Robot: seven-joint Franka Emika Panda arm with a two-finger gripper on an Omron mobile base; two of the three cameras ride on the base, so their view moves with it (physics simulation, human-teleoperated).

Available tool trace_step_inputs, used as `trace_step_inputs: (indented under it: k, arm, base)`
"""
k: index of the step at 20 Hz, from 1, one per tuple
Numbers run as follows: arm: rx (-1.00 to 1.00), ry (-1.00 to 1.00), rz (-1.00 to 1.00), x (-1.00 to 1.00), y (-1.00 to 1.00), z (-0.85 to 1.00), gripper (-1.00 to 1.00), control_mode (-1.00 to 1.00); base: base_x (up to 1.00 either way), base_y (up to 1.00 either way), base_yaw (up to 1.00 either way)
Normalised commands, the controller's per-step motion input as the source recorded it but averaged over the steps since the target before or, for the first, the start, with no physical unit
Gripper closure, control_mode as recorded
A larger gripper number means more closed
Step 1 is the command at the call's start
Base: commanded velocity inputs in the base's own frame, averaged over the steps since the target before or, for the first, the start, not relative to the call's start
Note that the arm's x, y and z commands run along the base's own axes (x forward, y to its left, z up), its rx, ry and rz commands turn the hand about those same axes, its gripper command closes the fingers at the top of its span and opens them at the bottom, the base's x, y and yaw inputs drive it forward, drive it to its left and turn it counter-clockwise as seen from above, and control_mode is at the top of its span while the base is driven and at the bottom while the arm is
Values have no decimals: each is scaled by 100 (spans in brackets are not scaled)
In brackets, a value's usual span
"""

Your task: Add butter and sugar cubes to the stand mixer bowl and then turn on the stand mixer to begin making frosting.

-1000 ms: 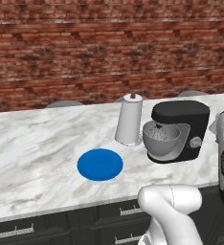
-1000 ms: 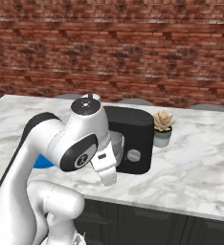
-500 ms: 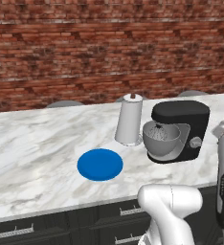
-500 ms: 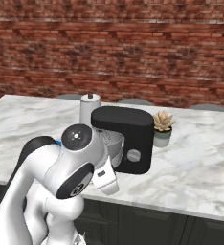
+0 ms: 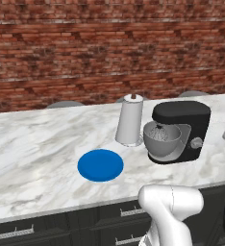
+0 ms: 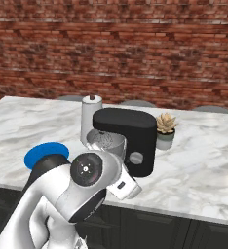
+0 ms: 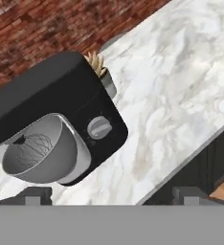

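The black stand mixer (image 5: 181, 129) stands on the marble counter, its silver knob (image 7: 99, 128) on the side facing the hand view. The grey stand mixer bowl (image 7: 37, 154) sits under the mixer's head with a whisk inside it. It also shows in the left base view (image 5: 162, 140) and the right base view (image 6: 105, 141). My gripper (image 7: 112, 196) is open, its fingertips (image 7: 37, 194) wide apart with nothing between them. It hangs off the counter's front edge, apart from the mixer. The butter and sugar cubes are out of view.
A blue round plate (image 5: 100, 165) lies left of the mixer, with a tall white roll (image 5: 130, 120) behind it. A small potted plant (image 6: 164, 129) stands behind the mixer on its right. Dark drawers (image 5: 61, 226) run below the counter edge.
The arm has swung lower in front of the counter, so the mixer shows more fully in the right base view. The gripper has stayed open and the things on the counter have not moved.
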Motion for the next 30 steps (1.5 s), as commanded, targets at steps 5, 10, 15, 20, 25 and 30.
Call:
trace_step_inputs:
  k: [5,10,15,20,25,30]
  arm:
    - [-39,-7,19,0,-1,-4,-100,-100]
    - [-46,-2,19,0,3,-39,-100,-100]
    - [-47,0,35,0,0,-73,-100,-100]
    - [-46,0,43,1,0,-78,-100,-100]
    - [-45,-1,40,3,5,-48,-100,-100]
    - [-36,-10,30,11,14,-6,-100,-100]
  base:
    - [0,0,0]
    - [0,0,0]
    - [0,0,0]
    - [0,0,0]
    - [0,0,0]
    - [0,0,0]
